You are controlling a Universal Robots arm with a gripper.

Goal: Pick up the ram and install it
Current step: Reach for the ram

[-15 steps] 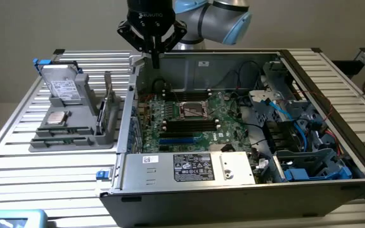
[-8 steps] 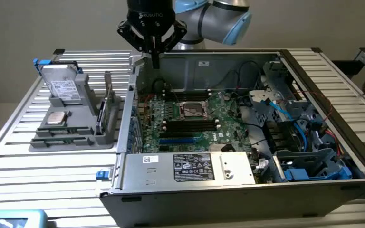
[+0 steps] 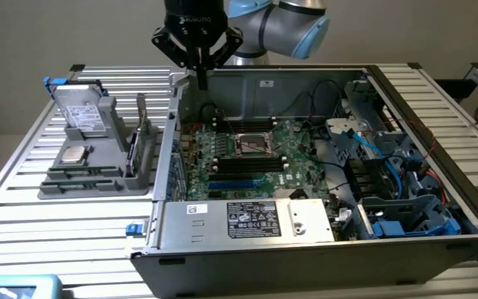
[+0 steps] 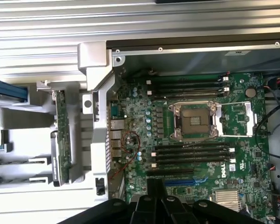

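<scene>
The black two-fingered hand (image 3: 200, 80) is held above the far corner of the open grey computer case (image 3: 305, 255), on the exterior view's left. Its fingers point straight down and are pressed together with nothing between them. The same hand (image 4: 156, 198) is seen in the wrist view above the green motherboard (image 4: 200, 84), near the black memory slots (image 4: 191, 154).

The ram (image 3: 142, 149) is found outside the case, just beyond its side wall, to the exterior view's left of the hand and lower. It is stood on edge in a grey plastic holder (image 3: 98, 184) on the slatted aluminium bench (image 3: 23, 212). It is not touched by the hand and is kept apart from it by the case wall.

The long axis of the ram (image 4: 61, 130) is laid crosswise to the case wall and parallel to the memory slots, so little or no turn is judged to be needed before it can match a slot.

The ram is seen as a thin, narrow green strip, viewed almost edge-on. Its chips and label cannot be made out.
</scene>
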